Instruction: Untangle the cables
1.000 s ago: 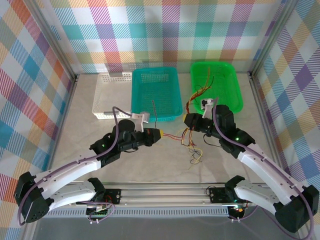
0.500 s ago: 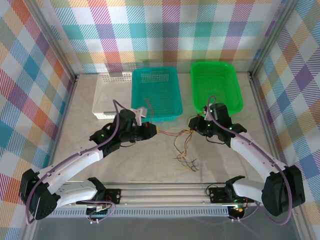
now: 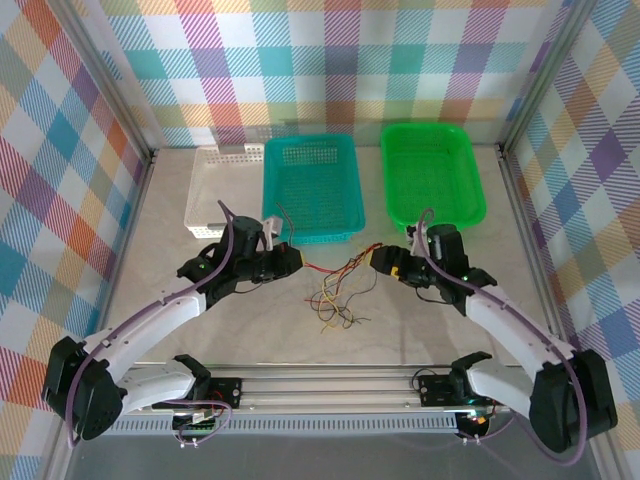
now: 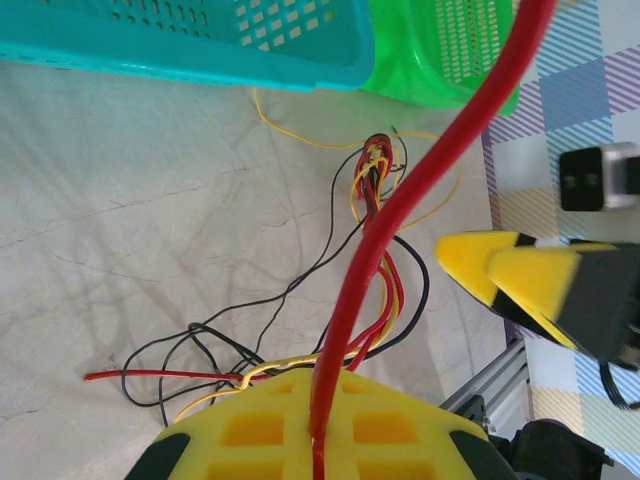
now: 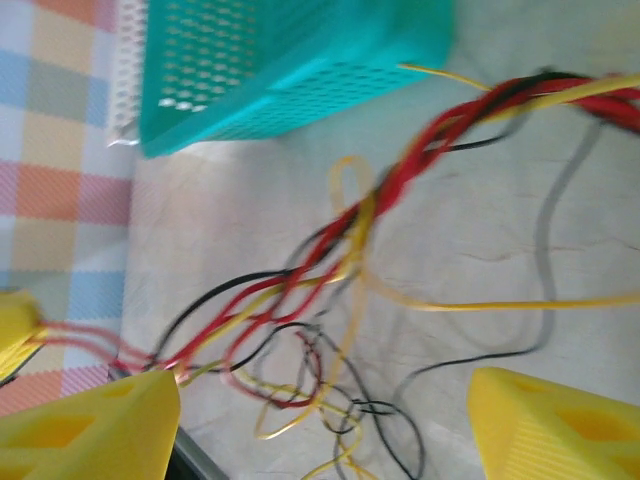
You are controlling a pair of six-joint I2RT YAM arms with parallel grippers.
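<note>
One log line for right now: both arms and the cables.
left gripper: jaws shut on red cable | right gripper: jaws open | cables: tangled, on table

We see the cables (image 3: 336,290) as a loose bunch of thin red, black and yellow wires lying on the pale surface (image 3: 200,310), just in front of the teal basket (image 3: 313,236). Part of the bunch is twisted together into a rope-like strand that runs up toward the right; below it the free ends spread out in slack loops and curls. One red wire stretches leftward, pinched in the left hand (image 3: 297,262)
</note>
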